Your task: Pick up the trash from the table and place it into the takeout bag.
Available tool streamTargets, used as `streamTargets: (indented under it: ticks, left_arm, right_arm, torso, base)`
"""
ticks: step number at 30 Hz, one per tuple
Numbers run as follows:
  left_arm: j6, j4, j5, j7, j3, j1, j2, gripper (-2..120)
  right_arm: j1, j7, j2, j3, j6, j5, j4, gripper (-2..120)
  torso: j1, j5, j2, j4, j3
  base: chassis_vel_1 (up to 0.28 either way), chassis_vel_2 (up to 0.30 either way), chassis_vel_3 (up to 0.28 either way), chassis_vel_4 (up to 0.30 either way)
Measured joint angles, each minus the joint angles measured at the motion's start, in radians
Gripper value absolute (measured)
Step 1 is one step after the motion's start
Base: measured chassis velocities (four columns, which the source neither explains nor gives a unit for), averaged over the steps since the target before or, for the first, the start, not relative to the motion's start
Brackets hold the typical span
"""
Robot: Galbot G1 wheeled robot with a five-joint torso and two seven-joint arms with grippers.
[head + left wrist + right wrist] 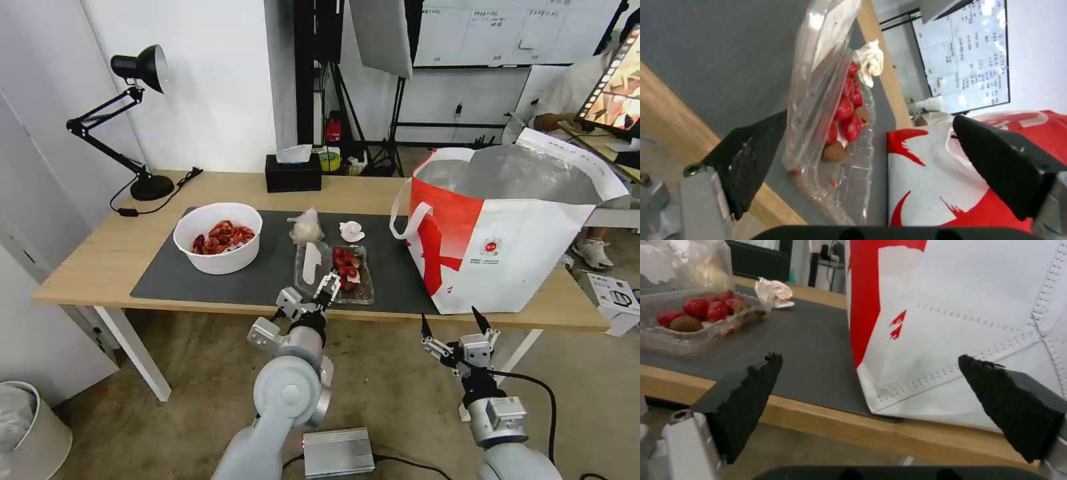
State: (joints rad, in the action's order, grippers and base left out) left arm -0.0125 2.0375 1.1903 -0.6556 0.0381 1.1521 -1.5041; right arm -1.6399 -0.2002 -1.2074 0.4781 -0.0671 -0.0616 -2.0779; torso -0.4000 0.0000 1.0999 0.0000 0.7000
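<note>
We see a light-wood table [373,193] with a dark grey mat [267,273] across its middle. Our left gripper [328,285] reaches over the near edge of the table, its black fingers [751,160] spread wide on either side of the clear plastic clamshell tray [337,273]; it is released, not grasping. The tray lies on the mat with its lid open and red bits inside. To its left on the mat sits the white round bowl [219,237] of red shells. Just behind the tray lie the small knotted clear bag [306,228] and the crumpled white tissue [351,231]. The white-and-red takeout bag [507,227] stands upright at the table's right end, mouth open. Our right gripper [453,327] is held level just short of the near table edge in front of the bag, fingers apart and holding nothing.
</note>
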Motion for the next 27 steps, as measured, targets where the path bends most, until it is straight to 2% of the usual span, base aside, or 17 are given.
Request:
streamTargets:
  ticks: [27]
  left_arm:
    - [-0.001, 0.018, 0.049, -0.001, 0.024, -0.073, 0.03, 100]
  right_arm:
    - [0.0, 0.002, -0.005, -0.009, 0.0, 0.016, 0.005, 100]
  torso:
    - [0.0, 0.0, 0.0, -0.0001, 0.0]
  base:
    - [0.0, 0.0, 0.0, 0.0]
